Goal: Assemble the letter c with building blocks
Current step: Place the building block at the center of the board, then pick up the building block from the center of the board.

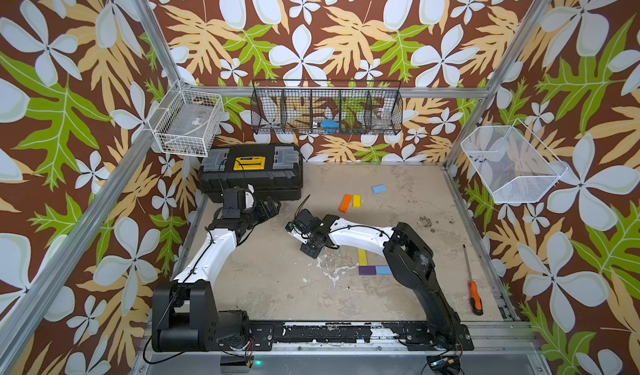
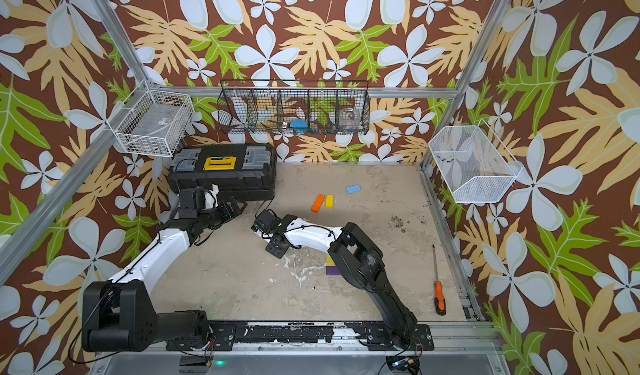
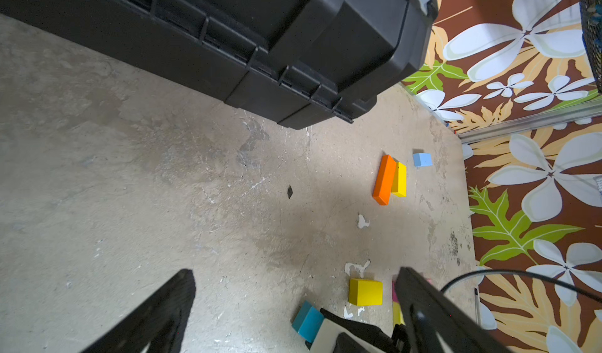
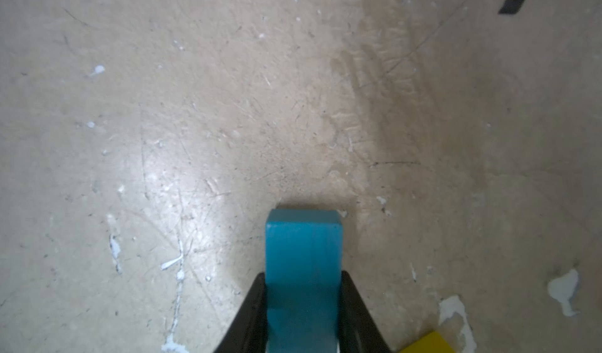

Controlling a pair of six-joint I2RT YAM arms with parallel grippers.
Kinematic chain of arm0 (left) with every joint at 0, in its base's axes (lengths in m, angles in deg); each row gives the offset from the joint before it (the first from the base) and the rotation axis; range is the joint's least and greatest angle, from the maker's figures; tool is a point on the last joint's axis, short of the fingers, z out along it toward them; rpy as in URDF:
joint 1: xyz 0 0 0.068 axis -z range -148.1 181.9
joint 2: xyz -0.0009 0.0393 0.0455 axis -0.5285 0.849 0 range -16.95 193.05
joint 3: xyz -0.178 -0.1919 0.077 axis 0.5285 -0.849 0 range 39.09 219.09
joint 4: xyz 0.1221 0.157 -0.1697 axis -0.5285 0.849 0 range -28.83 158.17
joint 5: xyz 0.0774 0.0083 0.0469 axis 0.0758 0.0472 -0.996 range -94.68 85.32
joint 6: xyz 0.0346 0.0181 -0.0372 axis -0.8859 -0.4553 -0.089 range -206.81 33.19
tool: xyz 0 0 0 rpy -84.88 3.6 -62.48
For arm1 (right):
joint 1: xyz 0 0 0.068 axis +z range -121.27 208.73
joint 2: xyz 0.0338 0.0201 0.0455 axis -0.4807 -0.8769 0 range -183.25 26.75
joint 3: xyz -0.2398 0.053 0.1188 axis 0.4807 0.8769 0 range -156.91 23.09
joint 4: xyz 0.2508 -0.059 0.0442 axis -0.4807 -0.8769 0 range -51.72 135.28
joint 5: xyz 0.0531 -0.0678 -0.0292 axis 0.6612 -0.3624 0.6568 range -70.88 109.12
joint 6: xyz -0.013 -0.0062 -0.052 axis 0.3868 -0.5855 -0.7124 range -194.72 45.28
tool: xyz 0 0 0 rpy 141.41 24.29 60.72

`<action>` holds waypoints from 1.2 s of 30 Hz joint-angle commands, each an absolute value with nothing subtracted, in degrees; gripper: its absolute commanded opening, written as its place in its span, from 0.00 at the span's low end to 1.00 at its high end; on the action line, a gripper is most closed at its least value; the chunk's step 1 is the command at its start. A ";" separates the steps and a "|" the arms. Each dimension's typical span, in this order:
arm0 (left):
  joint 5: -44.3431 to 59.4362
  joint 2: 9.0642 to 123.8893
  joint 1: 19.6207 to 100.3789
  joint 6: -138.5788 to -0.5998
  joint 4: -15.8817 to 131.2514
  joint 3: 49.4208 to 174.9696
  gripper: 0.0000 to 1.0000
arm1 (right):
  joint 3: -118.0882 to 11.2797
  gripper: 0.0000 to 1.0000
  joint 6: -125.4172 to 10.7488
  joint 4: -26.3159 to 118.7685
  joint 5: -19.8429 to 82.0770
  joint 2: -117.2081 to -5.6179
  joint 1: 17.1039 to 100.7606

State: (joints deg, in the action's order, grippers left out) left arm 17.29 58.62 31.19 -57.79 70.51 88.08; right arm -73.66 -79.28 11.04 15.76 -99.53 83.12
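Teal rectangular block [image 4: 303, 263] pinched by right gripper [image 4: 303, 274], beside yellow square block [image 3: 365, 291]; left gripper [image 3: 294, 271] splayed, empty. We fear early release: block tips, lands askew, nudges yellow.

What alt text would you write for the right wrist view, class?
The right gripper holds a teal block, seen against a scuffed beige table. The corner of a yellow block peeks in at the edge.

Both top views are looking steeply down from high above the 6 o'clock edge of the table [image 1: 277, 279]. The left wrist camera is facing the toolbox [image 3: 228, 41] at 11 o'clock. The right wrist camera is hovering close over the teal block [image 4: 303, 270], sharing it with the left.
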 commanded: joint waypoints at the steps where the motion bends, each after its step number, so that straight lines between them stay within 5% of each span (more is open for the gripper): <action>1: 18.92 57.91 31.11 -57.78 71.25 87.45 1.00 | -74.21 0.45 -79.02 11.17 14.06 -98.10 83.13; 12: 21.80 57.01 37.10 -62.46 75.48 87.77 1.00 | -72.04 0.55 -68.71 9.06 16.28 -84.17 78.52; 24: 8.37 65.70 57.08 -74.16 87.18 95.16 1.00 | -39.76 0.61 -47.87 22.94 27.30 -55.85 63.78; 36: 1.32 69.47 62.69 -80.71 90.58 97.66 1.00 | -32.27 0.66 -44.15 25.98 29.18 -50.72 63.10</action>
State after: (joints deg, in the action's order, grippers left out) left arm 3.15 68.93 62.05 -77.25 89.00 97.63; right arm -33.16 -46.29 23.82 28.57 -51.53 63.14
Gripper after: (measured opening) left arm 0.996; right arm 0.658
